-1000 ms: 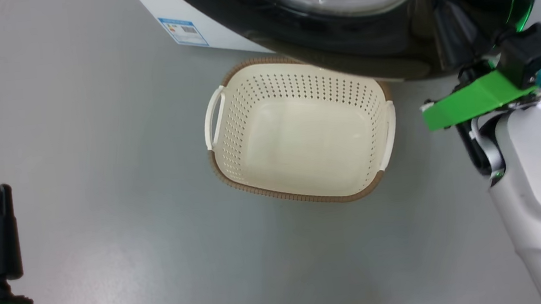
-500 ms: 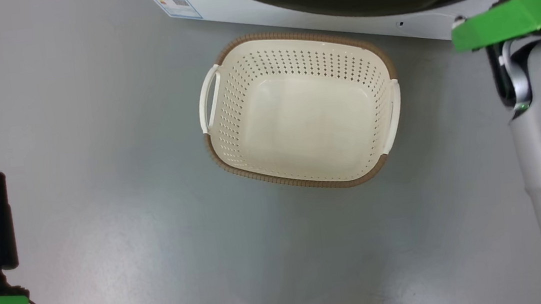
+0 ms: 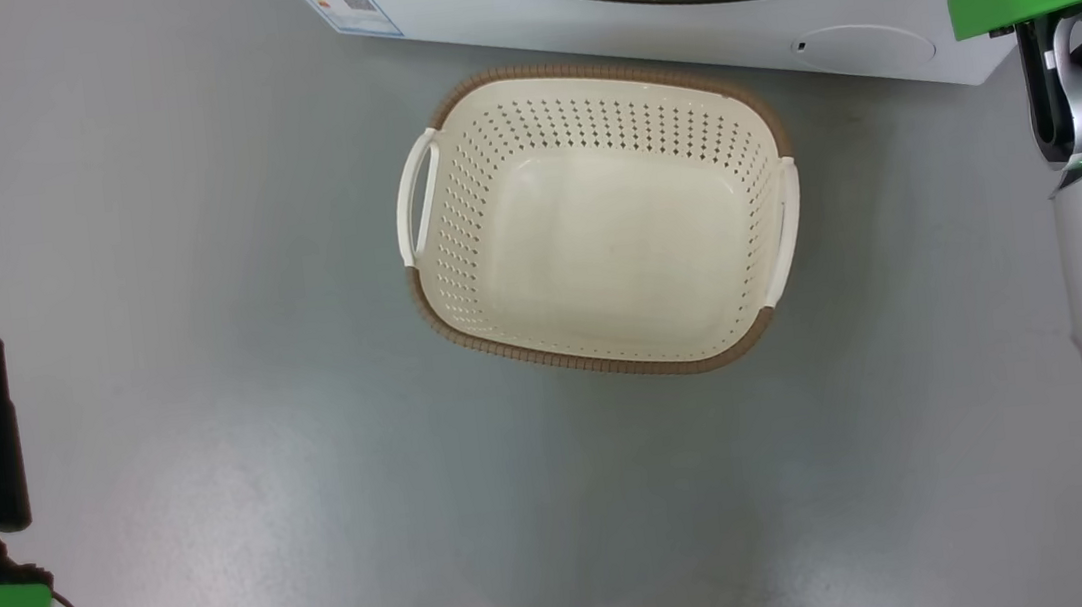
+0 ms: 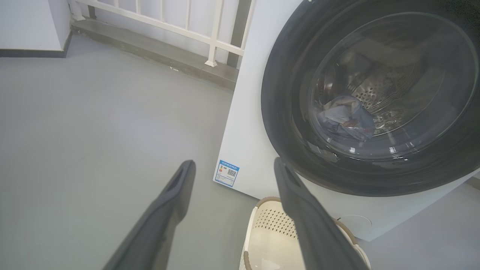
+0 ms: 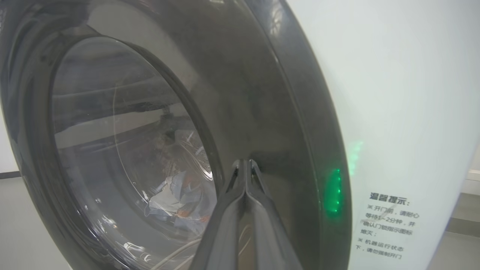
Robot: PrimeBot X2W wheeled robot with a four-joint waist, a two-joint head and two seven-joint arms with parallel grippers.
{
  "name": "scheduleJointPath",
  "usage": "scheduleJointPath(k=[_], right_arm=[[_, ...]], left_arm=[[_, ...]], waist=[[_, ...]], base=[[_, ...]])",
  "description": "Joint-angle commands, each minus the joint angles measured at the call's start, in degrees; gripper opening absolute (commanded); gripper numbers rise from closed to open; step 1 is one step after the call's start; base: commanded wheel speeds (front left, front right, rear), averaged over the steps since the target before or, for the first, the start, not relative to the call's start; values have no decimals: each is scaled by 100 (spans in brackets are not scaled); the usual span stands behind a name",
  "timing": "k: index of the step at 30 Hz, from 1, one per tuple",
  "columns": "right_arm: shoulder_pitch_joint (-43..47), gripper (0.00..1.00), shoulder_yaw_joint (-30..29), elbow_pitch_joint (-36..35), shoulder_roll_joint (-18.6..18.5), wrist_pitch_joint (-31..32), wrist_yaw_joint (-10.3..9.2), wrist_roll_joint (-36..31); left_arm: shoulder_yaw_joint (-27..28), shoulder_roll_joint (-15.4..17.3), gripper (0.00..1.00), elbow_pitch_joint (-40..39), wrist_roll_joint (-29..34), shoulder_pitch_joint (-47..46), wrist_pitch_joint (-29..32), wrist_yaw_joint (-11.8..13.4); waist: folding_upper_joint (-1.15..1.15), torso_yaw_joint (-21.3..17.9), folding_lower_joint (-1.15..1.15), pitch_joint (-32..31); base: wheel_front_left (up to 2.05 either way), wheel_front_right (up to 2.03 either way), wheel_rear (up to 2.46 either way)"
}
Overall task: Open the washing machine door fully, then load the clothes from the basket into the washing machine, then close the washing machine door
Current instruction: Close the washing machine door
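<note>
The washing machine fills the right of the left wrist view, its white body standing straight on the floor. The washing machine door lies flat against the front, black rim flush as far as I can tell, so it looks shut or very nearly so. The basket sits in the upper middle of the head view, just below the machine's front edge and bare inside. It was probably set there to keep the reach to the drum short. The clothes show through the glass at the right of the left wrist view, a pale blue bundle low in the steel drum, so loading looks done.

The right gripper has its fingers pressed together, holding nothing, tips at the door's rim at lower centre of the right wrist view. To my eye that is a closed point for pushing the door home. The left gripper has its fingers spread wide and empty, hanging aside at the bottom of its own view, out of the way.

The floor is smooth grey with a soft sheen. A white railing runs along the top left of the left wrist view.
</note>
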Motion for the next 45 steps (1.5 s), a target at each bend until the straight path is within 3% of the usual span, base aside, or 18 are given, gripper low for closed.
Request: scheduleJointPath(k=[1, 12, 13, 16, 17, 19, 20, 21, 30, 45], right_arm=[[-39, 0, 102, -106, 82, 41, -46, 113], [478, 0, 377, -7, 82, -82, -46, 353], [539, 6, 400, 10, 82, -91, -46, 374], [716, 45, 466, 21, 83, -117, -46, 442], [777, 49, 494, 10, 83, -124, -46, 467], [900, 76, 554, -27, 83, -136, -46, 530], [964, 94, 583, -54, 83, -143, -46, 567], [1031, 100, 605, -83, 83, -150, -46, 603], [1711, 100, 899, -371, 83, -196, -46, 893], [2999, 100, 1195, -1088, 83, -229, -46, 1360]], left_arm=[[258, 323, 100, -67, -29, -147, -37, -29], [256, 319, 100, -74, 1, -92, -37, -29], [249, 307, 100, -83, 6, -88, -37, -29], [220, 277, 100, -99, 28, -59, -37, -29], [211, 272, 100, -100, 38, -44, -37, -29], [199, 264, 100, -102, 54, -7, -37, -29], [195, 261, 100, -105, 63, 9, -37, -29], [195, 259, 100, -109, 71, 26, -37, -29], [180, 245, 100, -156, 184, 190, -37, -29], [192, 103, 100, -219, 494, 587, -37, -29]], waist=[[0, -14, 0, -15], [0, -172, 0, -303], [0, -190, 0, -352], [0, -241, 0, -493], [0, -259, 0, -538], [0, -292, 0, -623], [0, -309, 0, -665], [0, -327, 0, -708], [0, -613, 0, -1160], [0, -1408, 0, -1973]], base=[[0, 0, 0], [0, 0, 0], [0, 0, 0], [0, 0, 0], [0, 0, 0], [0, 0, 0], [0, 0, 0], [0, 0, 0], [0, 0, 0], [0, 0, 0]])
